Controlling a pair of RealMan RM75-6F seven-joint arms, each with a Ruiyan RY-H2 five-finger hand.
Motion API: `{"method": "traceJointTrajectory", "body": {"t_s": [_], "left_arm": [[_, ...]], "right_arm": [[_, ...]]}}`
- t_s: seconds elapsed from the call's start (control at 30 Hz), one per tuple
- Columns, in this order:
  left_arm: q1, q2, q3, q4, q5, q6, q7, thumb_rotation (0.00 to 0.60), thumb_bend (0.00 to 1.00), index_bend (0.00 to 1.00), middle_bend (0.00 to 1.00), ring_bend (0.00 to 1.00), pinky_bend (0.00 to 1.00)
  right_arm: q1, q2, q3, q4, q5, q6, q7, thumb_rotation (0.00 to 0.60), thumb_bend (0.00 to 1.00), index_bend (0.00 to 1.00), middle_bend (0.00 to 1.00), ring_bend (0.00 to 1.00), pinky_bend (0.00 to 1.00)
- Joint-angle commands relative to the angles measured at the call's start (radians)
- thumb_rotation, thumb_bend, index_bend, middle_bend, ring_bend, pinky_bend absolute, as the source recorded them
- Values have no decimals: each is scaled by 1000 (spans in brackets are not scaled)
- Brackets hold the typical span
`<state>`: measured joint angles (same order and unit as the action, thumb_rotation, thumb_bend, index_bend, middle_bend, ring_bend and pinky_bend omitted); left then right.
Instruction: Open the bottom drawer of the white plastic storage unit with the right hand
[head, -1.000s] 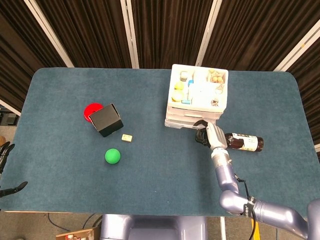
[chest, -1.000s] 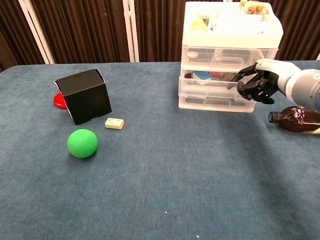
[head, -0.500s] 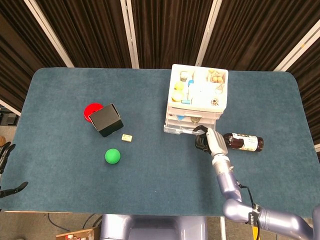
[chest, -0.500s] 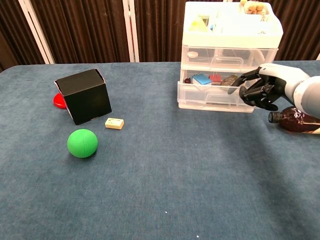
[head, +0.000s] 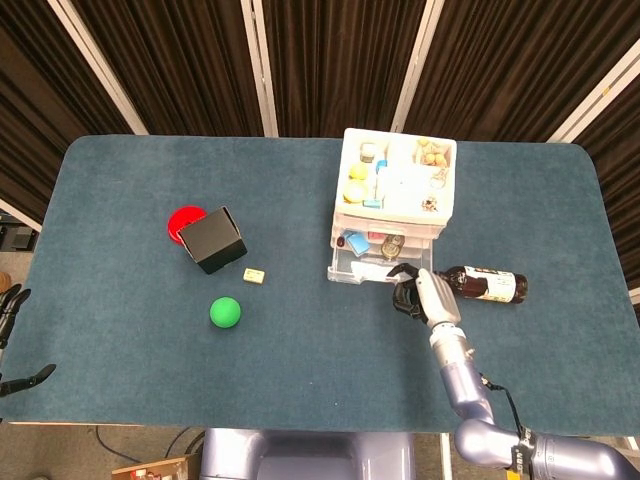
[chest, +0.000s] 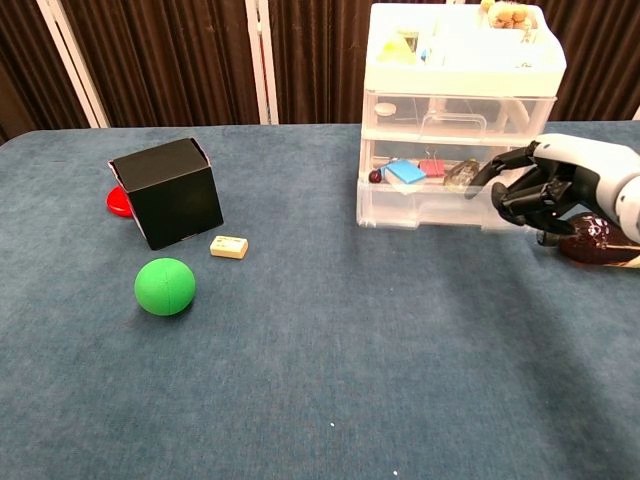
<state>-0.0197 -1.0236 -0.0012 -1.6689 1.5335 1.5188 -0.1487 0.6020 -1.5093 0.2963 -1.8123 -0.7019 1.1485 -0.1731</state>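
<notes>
One drawer, the bottom drawer (head: 362, 267) of the white storage unit (head: 395, 190) at the table's (head: 150, 340) far right, stands pulled out, small items visible inside. At its front right corner the right hand (chest: 541, 190) hooks curled fingers (chest: 505, 186) on the drawer front, beside a brown bottle (head: 488, 284).

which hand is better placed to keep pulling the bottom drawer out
Right. The right hand is at the front of the part-open bottom drawer of the storage unit. The left hand sits off the table's far-left edge.
</notes>
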Motion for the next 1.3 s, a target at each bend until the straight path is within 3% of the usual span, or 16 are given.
{"method": "traceJointTrajectory", "body": {"t_s": [0.03,0.17,0.27,0.37,0.53,0.67,0.73,0.8,0.87,1.0,1.3], "left_arm": [[1,0,0,0,1,1,2,600,99,0,0,0,17],[2,-2,1,0,2,4,5,600,99,1,0,0,17],[3,-2,1,0,3,6,7,600,100,1,0,0,17],[4,-2,1,1,5,10,9,600,100,1,0,0,17],[10,2,1,6,8,20,7,600,99,1,0,0,17],[14,3,3,8,19,32,11,600,99,1,0,0,17],[16,1,5,13,28,40,23,600,99,1,0,0,17],[18,-1,6,16,30,44,39,600,99,1,0,0,17],[21,-4,7,18,31,48,63,600,97,1,0,0,17],[24,-12,6,24,36,59,104,600,84,0,0,0,15],[27,-27,2,30,39,70,164,600,62,0,0,0,5]], "right_arm": [[-6,6,-7,-11,-7,2,-1,600,712,278,799,805,883],[-9,21,-18,-34,-16,-1,-17,600,530,11,773,785,882],[-15,30,-23,-52,-29,10,-23,600,411,0,756,770,882],[-25,47,-29,-83,-47,27,-30,600,377,0,741,764,881],[-100,175,-99,-231,-250,147,-80,600,360,0,675,716,836],[-197,288,-190,-271,-458,240,-59,600,353,0,515,553,706],[-255,348,-253,-248,-571,289,-43,600,333,0,365,393,573],[-302,384,-303,-205,-651,330,-37,600,290,0,164,160,361],[-352,408,-349,-152,-708,370,-35,600,249,0,42,28,206],[-422,427,-397,-77,-764,421,7,600,198,0,0,0,58],[-517,397,-410,118,-871,539,83,600,165,0,0,0,18]]}}
